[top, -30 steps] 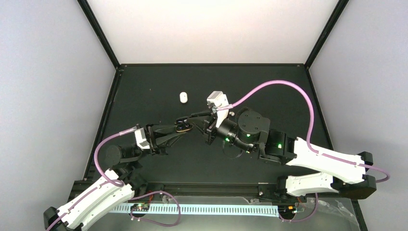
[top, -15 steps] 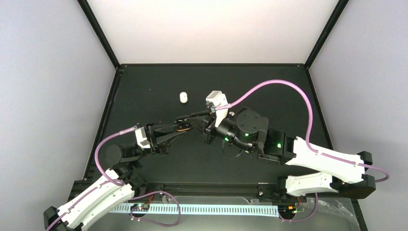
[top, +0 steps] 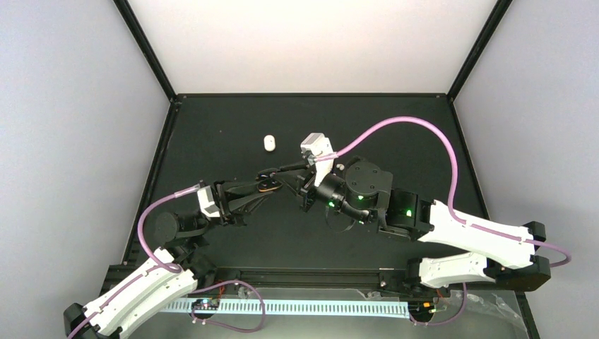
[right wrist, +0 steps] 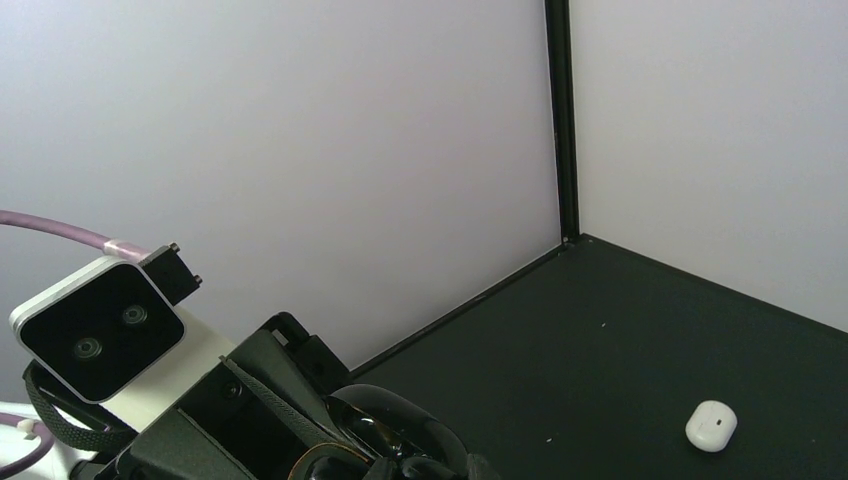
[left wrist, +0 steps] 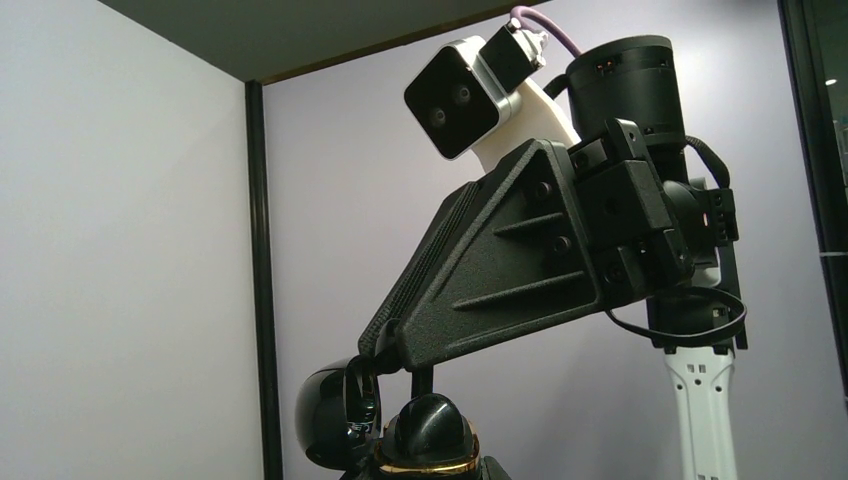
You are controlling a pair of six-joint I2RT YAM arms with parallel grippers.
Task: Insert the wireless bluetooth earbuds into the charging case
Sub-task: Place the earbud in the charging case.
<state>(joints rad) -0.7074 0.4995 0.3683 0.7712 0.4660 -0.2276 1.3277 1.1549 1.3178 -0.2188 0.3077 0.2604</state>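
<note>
The left gripper (top: 263, 187) is clamped on the open case (left wrist: 428, 465), holding it off the table (top: 212, 134). A black earbud (left wrist: 428, 422) sits in the case's gold-rimmed mouth, directly under the right gripper (top: 272, 174). That gripper's broad black finger (left wrist: 500, 280) fills the left wrist view and hides its tips, so I cannot tell whether the jaws are together or apart. A white pod (top: 269, 143) – earbud or case, unclear – lies on the table beyond both grippers, well apart.
</note>
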